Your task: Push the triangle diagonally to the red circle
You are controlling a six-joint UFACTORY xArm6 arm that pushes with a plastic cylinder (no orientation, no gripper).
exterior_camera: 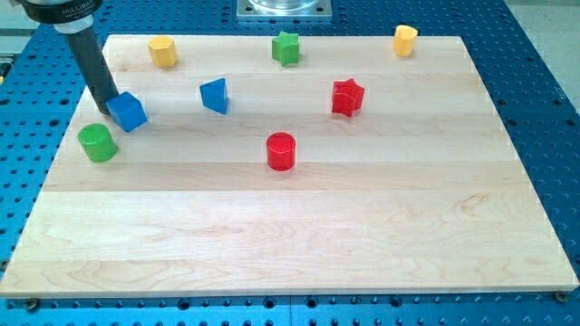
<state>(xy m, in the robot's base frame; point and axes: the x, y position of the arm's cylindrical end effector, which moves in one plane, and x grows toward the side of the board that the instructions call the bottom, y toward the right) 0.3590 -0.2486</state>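
The blue triangle (pixel 215 94) lies on the wooden board (pixel 299 235) left of centre. The red circle (pixel 282 151) stands below and to the right of it, near the board's middle. My tip (pixel 106 101) is at the board's left side, touching the left edge of a blue cube (pixel 128 111). The tip is well to the left of the triangle, with the cube between them.
A green cylinder (pixel 97 143) stands just below the cube. A red star (pixel 347 97) is right of centre. Along the top edge are a yellow block (pixel 162 52), a green star (pixel 285 47) and another yellow block (pixel 405 40).
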